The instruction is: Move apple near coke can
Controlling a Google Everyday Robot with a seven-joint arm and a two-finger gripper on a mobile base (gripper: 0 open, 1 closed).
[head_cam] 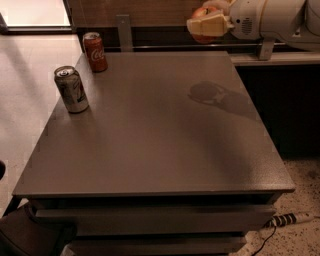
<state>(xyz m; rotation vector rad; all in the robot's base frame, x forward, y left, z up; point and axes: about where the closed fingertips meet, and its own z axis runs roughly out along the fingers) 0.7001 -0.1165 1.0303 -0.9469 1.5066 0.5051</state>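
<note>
Red-orange apple (200,12) held aloft at the upper right of the frame, clamped between the cream fingers of the gripper (204,20). One finger lies across its front and the other behind it. The apple is carried clear of the grey table (150,150), above its far edge, and a shadow (210,93) is cast on the right half of the tabletop. The coke can (95,51) is seen upright at the far left corner of the table, in the upper left of the frame, well apart from the apple. A silver can (71,89) stands upright near the left edge, lower in the frame than the coke can and apart from it.

The step in hand is judged to be the carry toward the coke can, with the placing not yet done. The apple is best held high while it is taken leftward. It is then best lowered onto bare tabletop just to the right of the coke can, so that neither can is struck by the fingers. Release should be made only once the apple rests on the surface, since a round fruit may roll if dropped and the table edges there are close.

White script on the red can is read as Coca-Cola lettering. Dark markings on the silver can cannot be read. No writing is made out on the gripper.
</note>
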